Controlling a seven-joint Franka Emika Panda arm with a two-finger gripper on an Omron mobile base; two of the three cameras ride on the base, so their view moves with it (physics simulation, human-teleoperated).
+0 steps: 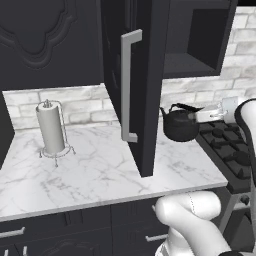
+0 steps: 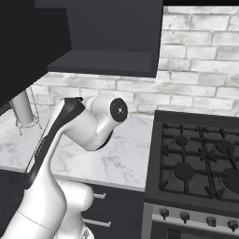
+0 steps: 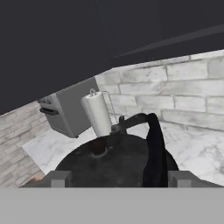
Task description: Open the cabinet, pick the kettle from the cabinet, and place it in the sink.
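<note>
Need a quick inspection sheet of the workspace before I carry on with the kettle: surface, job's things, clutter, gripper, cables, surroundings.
Surface: white marble counter, bare in front of the open door.
Job's things: cabinet door swung open, shelf behind it bare; kettle out of the cabinet, above the counter's right end beside the stove; sink nothing seen.
Clutter: paper towel roll upright in its wire holder.
Gripper: gripper astride the kettle's body, finger tips wide apart at its sides; looks gripped.
Cables: nothing seen.
Surroundings: black gas stove, white brick wall.
</note>
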